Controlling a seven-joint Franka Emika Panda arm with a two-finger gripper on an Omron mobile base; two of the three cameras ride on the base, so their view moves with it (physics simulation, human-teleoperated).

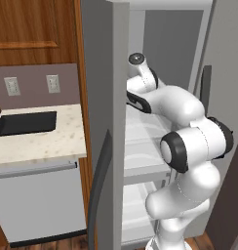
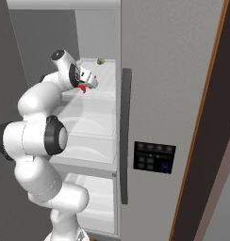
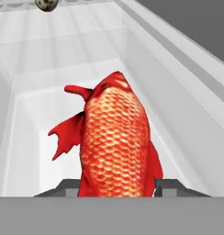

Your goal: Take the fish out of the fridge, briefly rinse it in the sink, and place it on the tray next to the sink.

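The red-orange fish (image 3: 116, 137) stands between my two finger tips, head away from the camera, on a white shelf inside the open fridge (image 2: 159, 70). My gripper (image 3: 117, 188) is shut on the fish, a finger tip against each flank. From the right base the gripper (image 2: 88, 81) reaches onto an upper shelf, with a bit of the red fish (image 2: 82, 88) under it. The dark tray (image 1: 28, 122) lies on the counter at the far left. The sink is out of view.
A small speckled round thing (image 3: 46, 3) sits at the back of the same shelf. The fridge's open left door (image 1: 104, 122) stands between the arm and the speckled counter (image 1: 52, 141). A white dishwasher front (image 1: 40, 200) is below the counter. The right door carries a dark dispenser panel (image 2: 153, 157).
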